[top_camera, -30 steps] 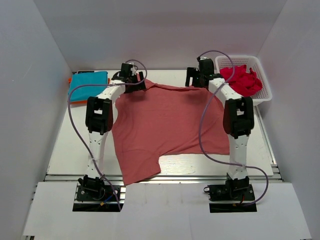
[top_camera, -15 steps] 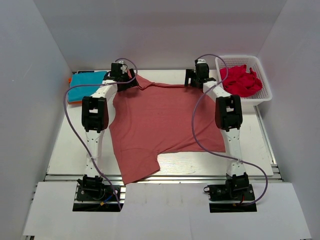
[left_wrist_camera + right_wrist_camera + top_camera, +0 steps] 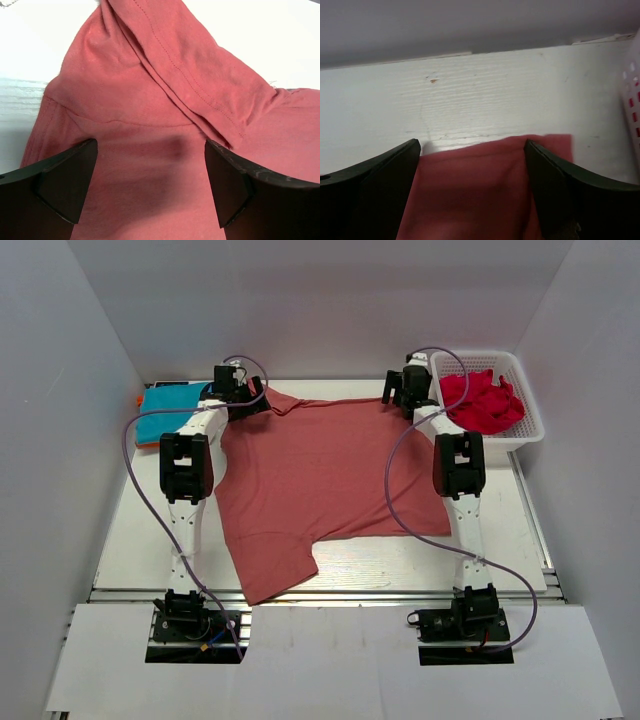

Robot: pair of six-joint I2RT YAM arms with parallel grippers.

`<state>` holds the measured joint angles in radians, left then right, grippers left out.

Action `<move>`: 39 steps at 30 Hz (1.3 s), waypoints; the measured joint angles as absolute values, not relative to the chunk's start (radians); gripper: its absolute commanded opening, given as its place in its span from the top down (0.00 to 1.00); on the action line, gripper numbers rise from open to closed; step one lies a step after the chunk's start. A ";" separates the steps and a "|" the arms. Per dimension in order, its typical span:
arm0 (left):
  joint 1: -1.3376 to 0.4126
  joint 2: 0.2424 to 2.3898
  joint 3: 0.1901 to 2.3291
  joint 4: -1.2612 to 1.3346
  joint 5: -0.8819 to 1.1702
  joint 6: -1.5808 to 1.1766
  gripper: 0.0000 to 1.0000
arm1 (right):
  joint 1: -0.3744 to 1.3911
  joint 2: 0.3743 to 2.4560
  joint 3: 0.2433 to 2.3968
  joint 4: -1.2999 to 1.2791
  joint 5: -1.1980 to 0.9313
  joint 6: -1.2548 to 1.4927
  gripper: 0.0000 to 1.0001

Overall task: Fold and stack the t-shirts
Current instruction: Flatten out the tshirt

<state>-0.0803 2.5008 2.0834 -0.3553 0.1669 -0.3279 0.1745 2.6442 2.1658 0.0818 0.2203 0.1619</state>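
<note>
Nothing legible is showing in any view.
The salmon-red t-shirt (image 3: pixel 150 75), lying beneath and ahead of the left gripper (image 3: pixel 150 150), is showing only plain cloth and stitched seams. The white basket (image 3: pixel 528 436), sitting just to the right of the right gripper (image 3: pixel 471 145), is carrying no lettering, label or number that can be read.

salmon-red tee (image 3: pixel 330 480) spread flat and mostly smooth, short sleeves out. its far edge lies under both claws. under left claw (image 3: pixel 243 403) a far corner is bunched, a stitched hem folded over itself. under right claw (image 3: pixel 402 398) the other far corner lies flat with a straight edge. teal tee (image 3: pixel 172 412) folded flat just left of left claw, orange tee (image 3: pixel 138 400) peeking from under it. crimson tee (image 3: pixel 485 400) crumpled just right of right claw, in basket (image 3: pixel 530 430).
</note>
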 measured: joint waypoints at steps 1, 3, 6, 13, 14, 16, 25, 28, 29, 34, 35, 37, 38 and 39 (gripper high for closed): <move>-0.080 2.501 2.084 -0.355 0.167 -0.327 0.01 | 0.171 2.645 2.166 0.088 0.224 0.153 0.10; -0.076 2.505 2.090 -0.356 0.168 -0.324 0.01 | 0.164 2.645 2.166 0.101 0.229 0.131 0.10; -0.071 2.509 2.095 -0.354 0.169 -0.322 0.01 | 0.159 2.645 2.166 0.125 0.215 0.080 0.10; -0.063 2.510 2.094 -0.346 0.184 -0.321 0.01 | 0.161 2.645 2.166 0.150 0.135 -0.039 0.10; -0.062 2.510 2.093 -0.344 0.189 -0.321 0.01 | 0.163 2.643 2.166 0.149 0.115 -0.050 0.10; -0.059 2.510 2.092 -0.340 0.201 -0.318 0.01 | 0.168 2.635 2.166 0.131 0.065 -0.067 0.10; -0.049 2.508 2.076 -0.315 0.233 -0.319 0.01 | 0.234 2.468 2.047 0.023 0.036 0.029 0.10; -0.049 2.507 2.070 -0.304 0.233 -0.319 0.01 | 0.236 2.411 1.977 -0.006 0.094 0.104 0.10; -0.049 2.507 2.070 -0.302 0.232 -0.319 0.01 | 0.231 2.407 1.968 -0.012 0.118 0.119 0.10; -0.049 2.507 2.069 -0.299 0.229 -0.319 0.01 | 0.184 2.413 1.965 -0.102 0.203 0.184 0.10; -0.049 2.507 2.069 -0.299 0.229 -0.319 0.01 | 0.172 2.413 1.966 -0.115 0.208 0.194 0.10; -0.049 2.507 2.069 -0.299 0.229 -0.319 0.01 | 0.150 2.415 1.969 -0.138 0.208 0.211 0.10; -0.049 2.507 2.069 -0.299 0.229 -0.319 0.01 | 0.141 2.421 1.983 -0.152 0.208 0.219 0.10; -0.049 2.507 2.069 -0.299 0.229 -0.319 0.01 | 0.136 2.431 2.005 -0.167 0.205 0.227 0.10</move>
